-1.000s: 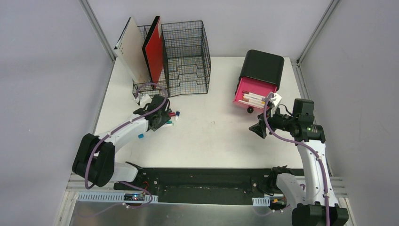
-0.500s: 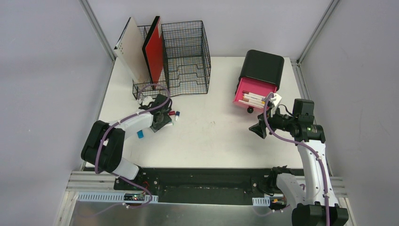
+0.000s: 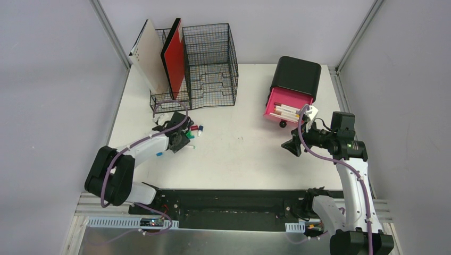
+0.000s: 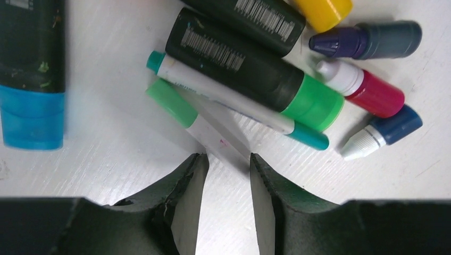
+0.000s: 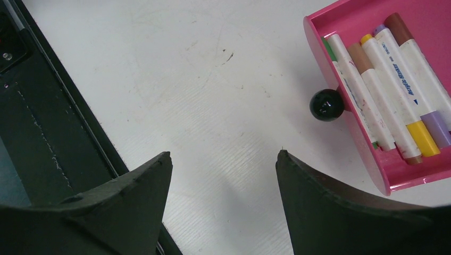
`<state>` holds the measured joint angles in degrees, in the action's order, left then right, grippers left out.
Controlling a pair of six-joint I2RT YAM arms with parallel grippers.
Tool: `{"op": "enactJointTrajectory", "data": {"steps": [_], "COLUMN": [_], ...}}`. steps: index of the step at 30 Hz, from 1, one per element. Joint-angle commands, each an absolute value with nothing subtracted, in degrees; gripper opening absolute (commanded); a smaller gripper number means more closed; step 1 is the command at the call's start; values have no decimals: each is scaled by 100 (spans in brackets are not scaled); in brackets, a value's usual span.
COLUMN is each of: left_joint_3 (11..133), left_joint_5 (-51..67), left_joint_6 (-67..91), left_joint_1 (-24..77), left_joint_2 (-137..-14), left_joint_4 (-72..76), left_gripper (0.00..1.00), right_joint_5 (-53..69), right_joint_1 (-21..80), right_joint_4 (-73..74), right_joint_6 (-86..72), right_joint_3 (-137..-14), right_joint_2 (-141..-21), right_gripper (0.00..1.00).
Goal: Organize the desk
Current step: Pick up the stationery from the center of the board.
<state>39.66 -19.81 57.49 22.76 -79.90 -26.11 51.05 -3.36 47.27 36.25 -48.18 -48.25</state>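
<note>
White surface [image 4: 106, 154] carries three small bottles [image 4: 367, 90], two thin pens [image 4: 223, 95] before your narrow left claw [image 4: 227, 164]; right claw [image 5: 223, 159] wide.

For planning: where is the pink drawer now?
In the top view, the pink drawer sits open at the far right of the desk, pulled out of the black box, beyond the right gripper.

Blue-capped marker [image 4: 32, 64] was cut by left edge, yellow cap [image 4: 323, 10] by top; left gripper [image 3: 183, 139] hid part of marker pile [image 3: 197, 129].
</note>
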Motion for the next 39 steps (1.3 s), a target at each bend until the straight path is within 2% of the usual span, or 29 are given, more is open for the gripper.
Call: {"op": "enactJointTrajectory", "data": {"steps": [1,9,18,23,32,39], "left_joint_3": [3705,3458,3407,3247,3078,2291], "left_joint_5": [-1631,-1477,-1157,-884,-322,979], "left_joint_6": [5577,5311,4990,4935,4494,4271], "left_joint_1": [2219,2218,2222,2222,2224,2224], "left_joint_2": [-7704,-7531,-7241,-6846,-6006,-5102], "left_joint_4": [-2769,-2936,-3189,-3267,-3196,-1504], "left_gripper": [37,27,7,0,0,0], "right_joint_5": [5230,5229,5227,5238,5300,6022], "right_joint_1": [-369,-369,-369,-369,-369,-369], "right_joint_4": [4654,4654,4667,4667,4664,4688], "right_joint_6": [3766,3767,3767,3770,3763,3637], "right_joint_3": [-4853,-4861,-4869,-4869,-4861,-4788], "right_joint_2": [-4721,-4711,-4677,-4662,-4657,-4814], "right_gripper": [75,75,75,75,75,76]}}
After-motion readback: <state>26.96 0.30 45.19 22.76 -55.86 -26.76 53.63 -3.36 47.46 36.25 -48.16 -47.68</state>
